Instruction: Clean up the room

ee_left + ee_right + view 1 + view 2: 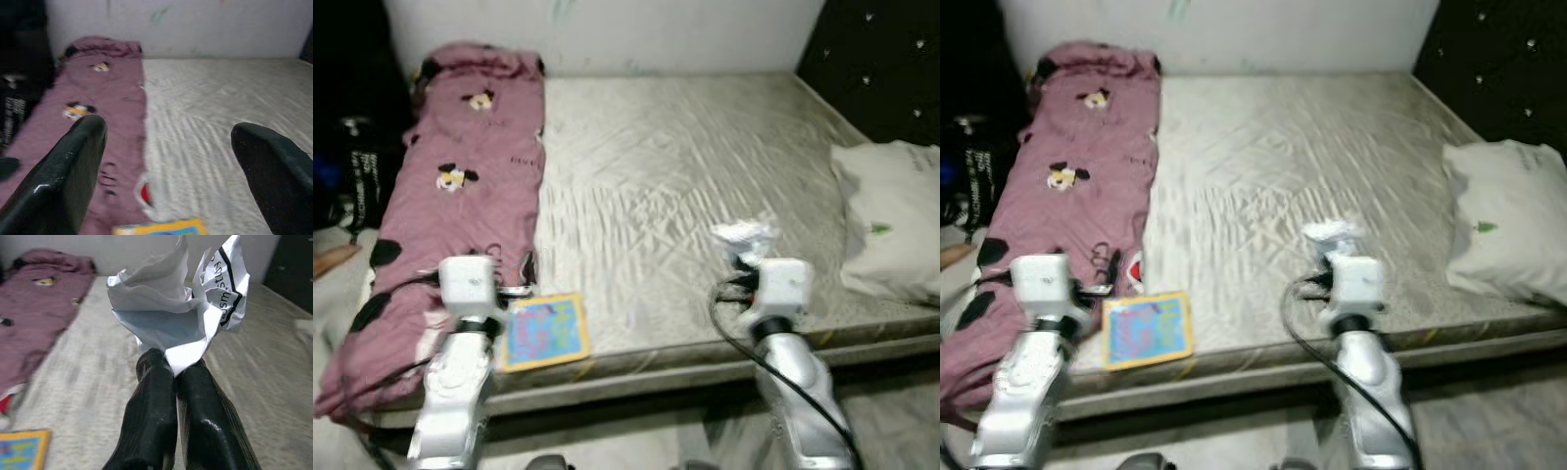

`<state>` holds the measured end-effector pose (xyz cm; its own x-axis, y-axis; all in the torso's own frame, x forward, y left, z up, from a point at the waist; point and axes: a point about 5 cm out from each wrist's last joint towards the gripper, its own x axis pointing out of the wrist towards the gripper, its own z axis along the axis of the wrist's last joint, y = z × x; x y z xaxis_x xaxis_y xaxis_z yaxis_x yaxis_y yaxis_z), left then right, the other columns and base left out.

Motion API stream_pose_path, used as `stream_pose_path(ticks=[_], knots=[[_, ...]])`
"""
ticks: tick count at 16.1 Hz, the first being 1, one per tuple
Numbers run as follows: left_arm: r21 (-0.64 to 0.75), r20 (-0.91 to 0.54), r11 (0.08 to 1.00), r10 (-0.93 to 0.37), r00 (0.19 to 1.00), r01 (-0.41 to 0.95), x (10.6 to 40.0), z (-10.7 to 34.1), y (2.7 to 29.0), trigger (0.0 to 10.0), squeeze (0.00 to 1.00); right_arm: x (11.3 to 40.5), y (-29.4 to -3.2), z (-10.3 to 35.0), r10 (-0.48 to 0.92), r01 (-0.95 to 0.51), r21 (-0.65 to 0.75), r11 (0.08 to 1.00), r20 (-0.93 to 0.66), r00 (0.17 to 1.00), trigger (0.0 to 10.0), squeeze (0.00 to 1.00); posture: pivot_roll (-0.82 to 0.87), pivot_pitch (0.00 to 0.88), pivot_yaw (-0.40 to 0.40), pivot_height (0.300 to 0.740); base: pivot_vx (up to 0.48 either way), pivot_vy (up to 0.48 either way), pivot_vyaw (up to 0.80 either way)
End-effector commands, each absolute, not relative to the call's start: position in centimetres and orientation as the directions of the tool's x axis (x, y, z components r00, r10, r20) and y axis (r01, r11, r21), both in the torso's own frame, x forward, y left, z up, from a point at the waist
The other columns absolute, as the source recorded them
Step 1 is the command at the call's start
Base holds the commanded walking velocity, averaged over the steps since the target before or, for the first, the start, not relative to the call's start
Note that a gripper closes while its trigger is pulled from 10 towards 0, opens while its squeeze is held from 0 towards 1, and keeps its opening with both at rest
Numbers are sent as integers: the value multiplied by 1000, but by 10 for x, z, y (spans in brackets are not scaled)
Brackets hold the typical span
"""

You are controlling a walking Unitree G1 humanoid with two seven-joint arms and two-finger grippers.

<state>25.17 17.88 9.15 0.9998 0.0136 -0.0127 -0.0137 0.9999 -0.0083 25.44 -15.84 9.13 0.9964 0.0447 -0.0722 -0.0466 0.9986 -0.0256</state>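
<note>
Upright, crumpled paper [178, 308] stands pinched in the closed right pincer [175, 374]; left pincer [171, 147] gapes.

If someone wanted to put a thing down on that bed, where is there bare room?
The widest bare stretch of the grey quilted mattress lies between the pink cartoon-print blanket and the white pillow. The near edge is crowded: a colourful square picture book by the open left claw, and the right claw pinching crumpled white paper.

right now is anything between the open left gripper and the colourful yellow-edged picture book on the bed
Nothing visible. The left gripper hangs open over the pink cartoon-print blanket, with the colourful yellow-edged picture book lying uncovered beside it near the mattress edge.
</note>
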Motion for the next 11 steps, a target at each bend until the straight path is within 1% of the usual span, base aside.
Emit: stream_pose_path(ticks=[1,2,5,9,10,11], knots=[[-9,-10,1000,-3,1000,3,253,92,173,10000,0,254,-167,93,26,-29,-37,999,-70,997,10000,0,40,0,-5,740,0,0,0],[-9,-13,1000,-1,1000,1,253,92,173,10000,0,254,-167,93,28,-31,-37,999,-71,997,10000,0,38,0,-4,740,0,0,0],[-12,-20,1000,-2,1000,2,253,91,173,10000,0,254,-164,94,43,-46,-50,998,-63,997,10000,0,38,0,-2,740,0,442,0],[-12,-22,1000,-3,1000,3,254,91,173,10000,0,255,-163,94,45,-48,-50,998,-63,997,10000,0,35,0,0,740,0,480,692],[-12,-22,1000,-4,1000,3,255,91,172,10000,0,255,-163,94,45,-48,-50,998,-64,997,10000,0,35,0,0,740,0,480,425],[-12,-23,1000,-4,1000,4,255,91,172,10000,0,255,-164,94,44,-48,-49,998,-65,997,10000,0,35,0,0,740,0,480,0]])
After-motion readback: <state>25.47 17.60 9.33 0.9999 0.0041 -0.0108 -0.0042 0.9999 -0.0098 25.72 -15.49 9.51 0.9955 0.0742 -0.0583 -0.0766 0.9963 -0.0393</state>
